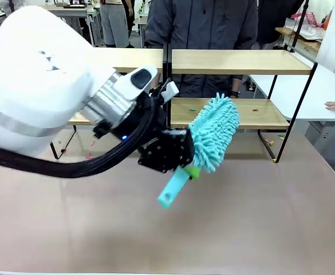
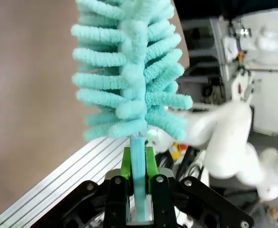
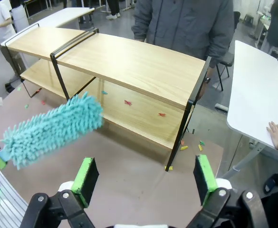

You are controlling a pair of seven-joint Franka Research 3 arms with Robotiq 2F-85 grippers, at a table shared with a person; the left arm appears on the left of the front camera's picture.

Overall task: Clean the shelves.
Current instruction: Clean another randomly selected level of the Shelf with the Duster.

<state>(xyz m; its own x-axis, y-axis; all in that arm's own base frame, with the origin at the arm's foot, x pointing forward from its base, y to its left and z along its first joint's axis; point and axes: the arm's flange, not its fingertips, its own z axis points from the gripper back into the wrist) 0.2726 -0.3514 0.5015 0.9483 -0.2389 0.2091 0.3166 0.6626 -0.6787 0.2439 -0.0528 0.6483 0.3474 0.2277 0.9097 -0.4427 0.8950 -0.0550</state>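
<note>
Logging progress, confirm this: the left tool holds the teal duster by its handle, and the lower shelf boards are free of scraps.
The left tool does hold the duster by its handle, but scraps lie on the lower shelf board; the right wrist view shows them.

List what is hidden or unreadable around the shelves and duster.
- Front view: the white left arm covers the left half of the light-wood black-framed shelves.
- Right wrist view: the small coloured scraps on the lower board are too small to identify.
- Right wrist view: the left edge cuts off the handle of the fluffy turquoise duster.
- Left wrist view: everything behind the duster is blurred.
</note>
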